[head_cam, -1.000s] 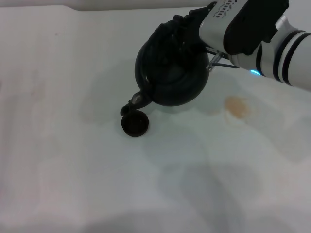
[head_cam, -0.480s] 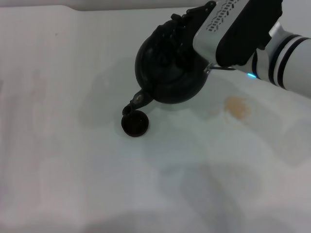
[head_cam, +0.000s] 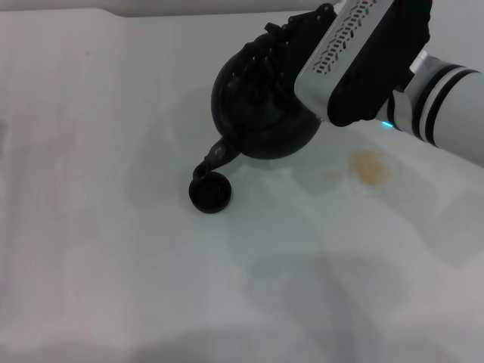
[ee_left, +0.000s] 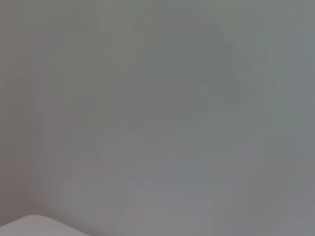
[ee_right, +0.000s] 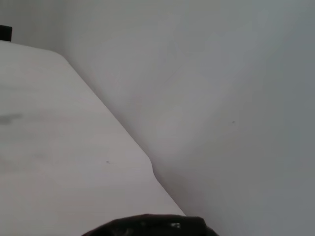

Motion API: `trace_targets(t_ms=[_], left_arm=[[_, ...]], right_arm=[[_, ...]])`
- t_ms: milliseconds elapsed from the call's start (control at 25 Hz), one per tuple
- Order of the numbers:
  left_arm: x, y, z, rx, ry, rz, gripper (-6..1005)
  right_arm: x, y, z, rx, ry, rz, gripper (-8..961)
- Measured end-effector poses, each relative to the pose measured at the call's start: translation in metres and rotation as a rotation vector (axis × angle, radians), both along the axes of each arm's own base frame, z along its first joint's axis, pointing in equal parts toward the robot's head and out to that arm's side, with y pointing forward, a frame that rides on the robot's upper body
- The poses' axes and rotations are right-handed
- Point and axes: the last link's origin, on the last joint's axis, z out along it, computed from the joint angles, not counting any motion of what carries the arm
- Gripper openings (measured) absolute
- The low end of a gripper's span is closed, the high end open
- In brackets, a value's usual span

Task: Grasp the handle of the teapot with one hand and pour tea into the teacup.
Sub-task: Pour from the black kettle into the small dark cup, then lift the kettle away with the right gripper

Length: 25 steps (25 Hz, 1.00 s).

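Now right gripper [head_cam: 291,57] clamps handle [head_cam: 276,45]; teapot [head_cam: 261,113] tipped, spout over teacup [head_cam: 209,193] (near worktop centre); tilt slowly, hold spout centred.

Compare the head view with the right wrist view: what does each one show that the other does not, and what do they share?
Only the head view shows the teacup, the spout tipped over it, the handle, the right gripper at that handle, and an orange stain. Only the right wrist view shows much of the wall rising behind the table's edge. Both show the white table and the teapot, though the wrist view catches only a dark sliver of it.
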Motion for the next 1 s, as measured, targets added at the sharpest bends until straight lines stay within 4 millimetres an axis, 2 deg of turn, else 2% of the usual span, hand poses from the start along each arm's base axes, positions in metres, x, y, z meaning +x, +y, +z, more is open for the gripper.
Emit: trace_targets(t_ms=[1000], left_arm=[[0.0006, 0.0009, 0.0003, 0.008, -0.008, 0.001, 887]], right_arm=[[0.0063, -0.0090, -0.0039, 0.069, -0.087, 0.123, 117]])
